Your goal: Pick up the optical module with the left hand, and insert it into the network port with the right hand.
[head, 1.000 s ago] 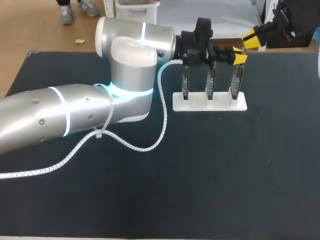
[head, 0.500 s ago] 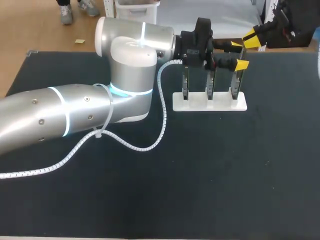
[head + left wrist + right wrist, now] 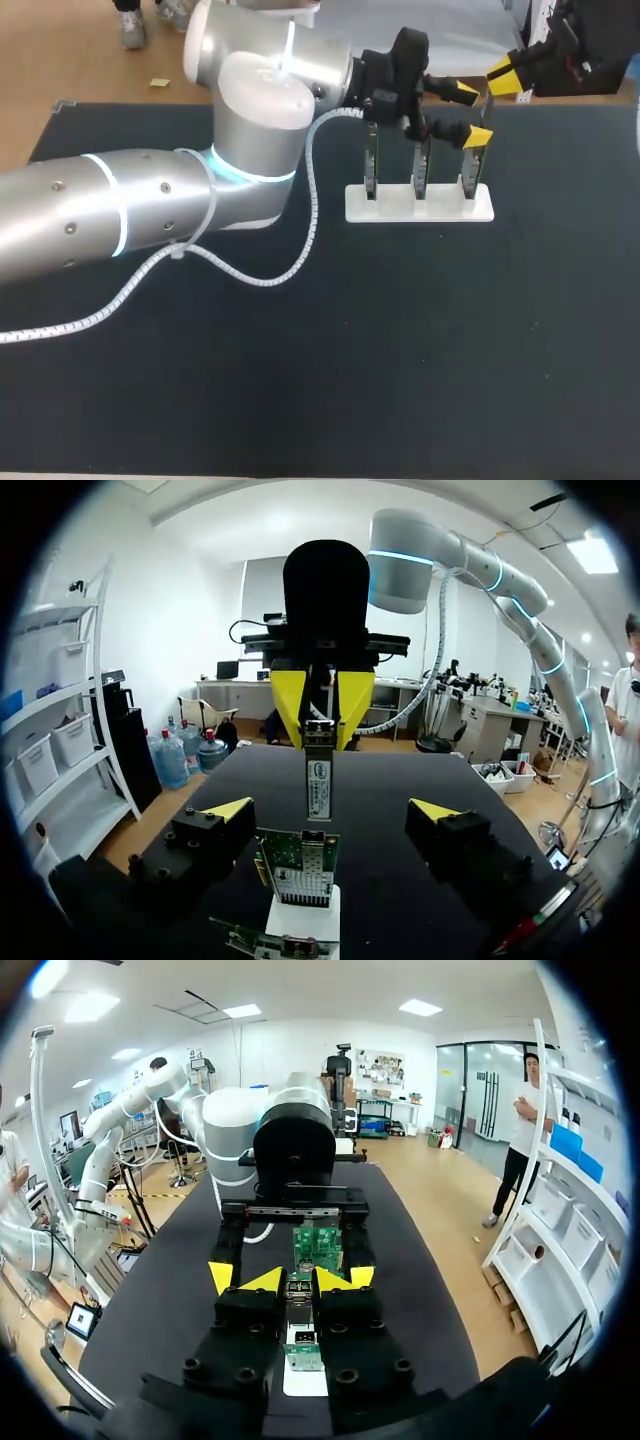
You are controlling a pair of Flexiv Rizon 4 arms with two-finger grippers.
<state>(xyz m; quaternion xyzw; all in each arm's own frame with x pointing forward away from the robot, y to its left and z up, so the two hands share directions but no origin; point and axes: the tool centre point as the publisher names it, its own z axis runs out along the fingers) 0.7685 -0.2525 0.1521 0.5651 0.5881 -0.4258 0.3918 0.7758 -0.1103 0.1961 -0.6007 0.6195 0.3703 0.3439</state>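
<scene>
The optical module [image 3: 319, 780], a slim metal bar with a white label, hangs upright above the green network card [image 3: 300, 865]. My right gripper [image 3: 320, 708] is shut on the module's upper end. In its own wrist view, my right gripper [image 3: 296, 1280] pinches the module [image 3: 298, 1298] between its yellow tips. My left gripper [image 3: 469, 113] is open, and its fingertips [image 3: 228, 808] stand wide to either side of the module without touching it. In the head view, my right gripper [image 3: 503, 75] comes in from the far right, over the stand's right end.
A white stand [image 3: 420, 205] at the table's far middle holds three upright cards with ports. My left arm [image 3: 150, 200] and its white spiral cable [image 3: 300, 250] lie across the left half of the dark mat [image 3: 400, 350].
My left gripper has opened wide and let go of the module, which stays in the right gripper. The left arm's elbow has shifted slightly towards the far side.
</scene>
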